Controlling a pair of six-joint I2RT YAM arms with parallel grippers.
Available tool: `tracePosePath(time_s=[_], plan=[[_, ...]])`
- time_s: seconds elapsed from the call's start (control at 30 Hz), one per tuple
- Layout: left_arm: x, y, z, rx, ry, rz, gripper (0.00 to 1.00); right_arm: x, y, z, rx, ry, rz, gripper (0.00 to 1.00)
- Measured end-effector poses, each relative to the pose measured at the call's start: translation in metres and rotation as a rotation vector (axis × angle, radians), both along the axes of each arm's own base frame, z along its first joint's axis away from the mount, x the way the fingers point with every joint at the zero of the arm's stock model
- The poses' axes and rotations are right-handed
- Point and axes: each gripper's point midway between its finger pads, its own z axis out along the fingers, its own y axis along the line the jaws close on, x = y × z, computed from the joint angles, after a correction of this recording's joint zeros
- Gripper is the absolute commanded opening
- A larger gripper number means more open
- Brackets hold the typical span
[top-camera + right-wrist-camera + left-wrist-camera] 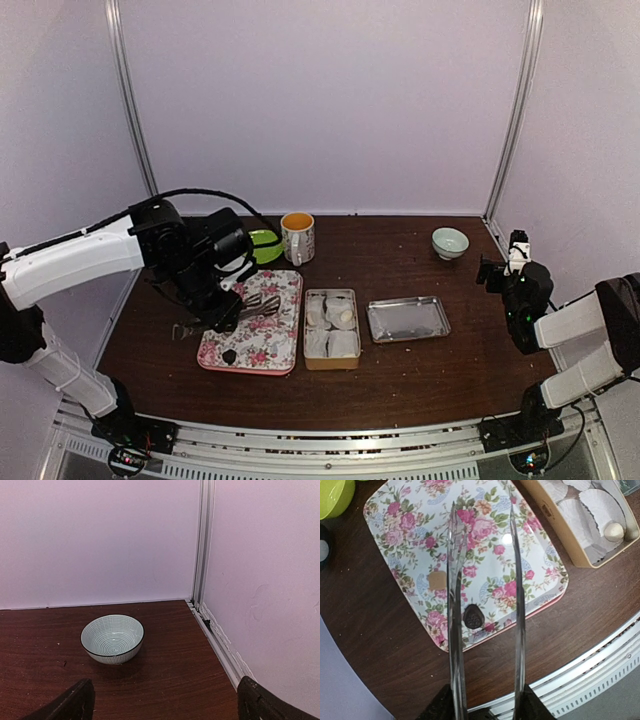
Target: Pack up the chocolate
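Your left gripper (485,706) is pinching a pair of metal tongs (454,605) around the middle, and the tongs' two long arms stand spread apart. They reach out over the floral tray (410,530). The chocolate (472,617) lies on that tray near its front edge, between the two arms and close against the left one; you cannot tell from here whether metal touches it. Beside the tray, to the right, sits the tan box (570,542) lined with white paper cups (600,502). A green bowl (332,495) shows past the tray's far left corner.

Your right gripper (165,689) is spread wide with nothing between its fingers, well away at the right edge of the table (165,655), facing a small striped bowl (112,639) near the back corner.
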Motion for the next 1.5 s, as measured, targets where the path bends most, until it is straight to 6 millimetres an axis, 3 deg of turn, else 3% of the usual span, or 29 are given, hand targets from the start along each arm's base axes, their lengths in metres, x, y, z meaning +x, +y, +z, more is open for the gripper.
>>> tracePosePath(time_s=[0.2, 0.57, 1.0, 1.23, 1.5], plan=[[0.006, 0.032, 0.000, 0.044, 0.017, 0.058, 0.42, 0.000, 0.000, 0.000, 0.000, 0.000, 0.000, 1.00], [0.009, 0.070, -0.035, 0.183, 0.045, 0.112, 0.44, 0.000, 0.000, 0.000, 0.000, 0.000, 0.000, 1.00], [0.006, 0.074, -0.058, 0.203, 0.071, 0.096, 0.45, 0.000, 0.000, 0.000, 0.000, 0.000, 0.000, 1.00], [0.000, 0.078, -0.074, 0.252, 0.125, 0.085, 0.40, 0.000, 0.000, 0.000, 0.000, 0.000, 0.000, 1.00], [-0.008, 0.081, -0.073, 0.266, 0.161, 0.079, 0.42, 0.000, 0.000, 0.000, 0.000, 0.000, 0.000, 1.00]])
